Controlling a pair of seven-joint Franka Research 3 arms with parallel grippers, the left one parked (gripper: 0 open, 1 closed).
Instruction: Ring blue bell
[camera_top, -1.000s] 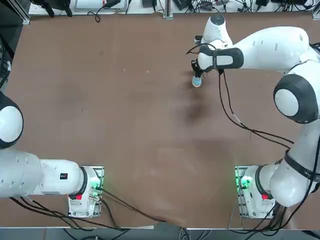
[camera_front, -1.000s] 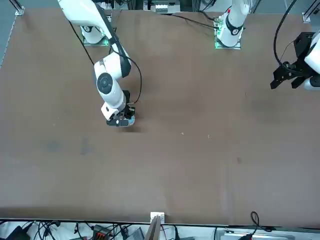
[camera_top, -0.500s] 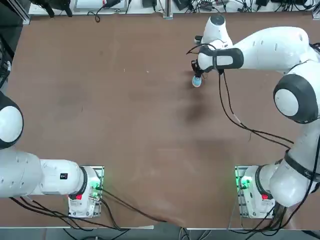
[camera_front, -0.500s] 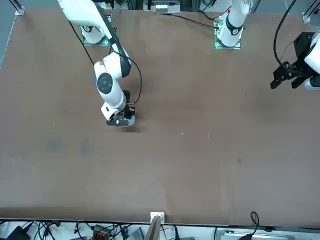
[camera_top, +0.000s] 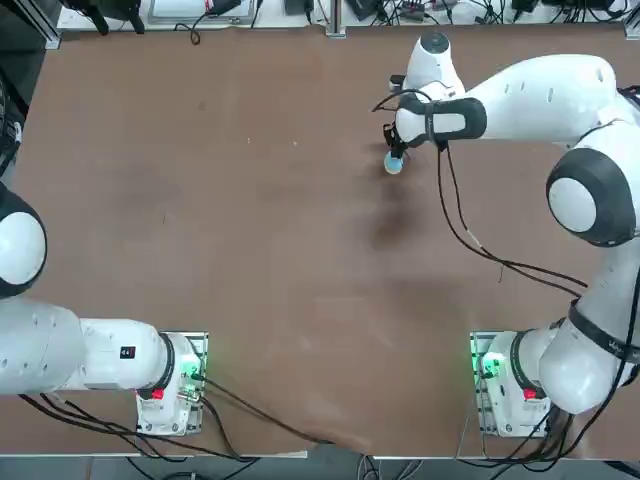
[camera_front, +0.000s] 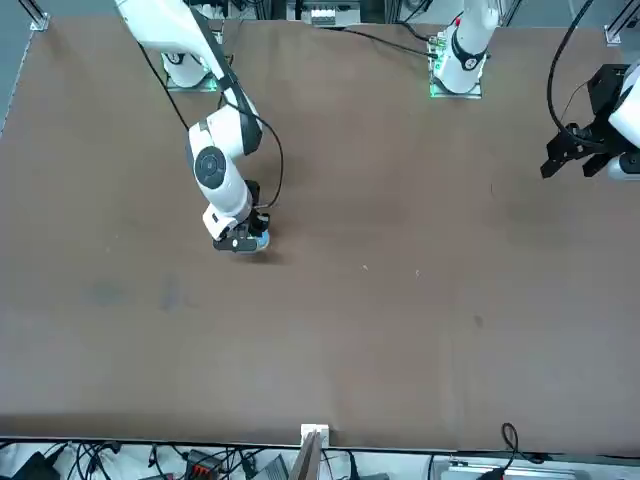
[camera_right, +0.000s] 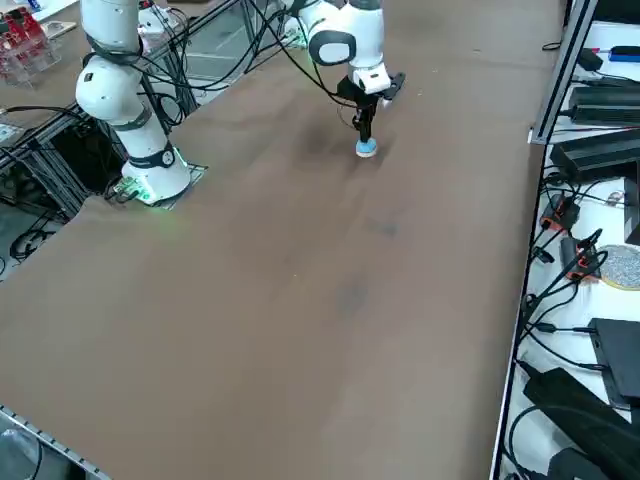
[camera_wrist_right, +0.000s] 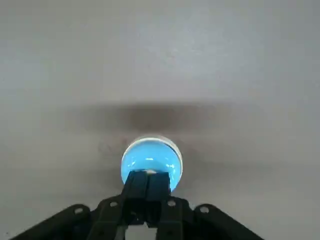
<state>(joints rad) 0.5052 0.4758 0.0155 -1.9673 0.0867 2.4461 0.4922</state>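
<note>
Nothing has moved: all four views show the right gripper's (camera_wrist_right: 147, 181) clenched jaws atop the blue bell (camera_wrist_right: 150, 159).

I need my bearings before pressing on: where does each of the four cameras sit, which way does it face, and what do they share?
Top: overhead, looking down; both arm bases at the bottom, right gripper over the small light-blue dome bell.
Front: across the brown table, facing the robot; working arm at left.
Right side: raised, looking diagonally; working arm reaching to the bell.
Right wrist: behind the shut fingers, tips at the bell's top.
All four share bell and gripper.
</note>
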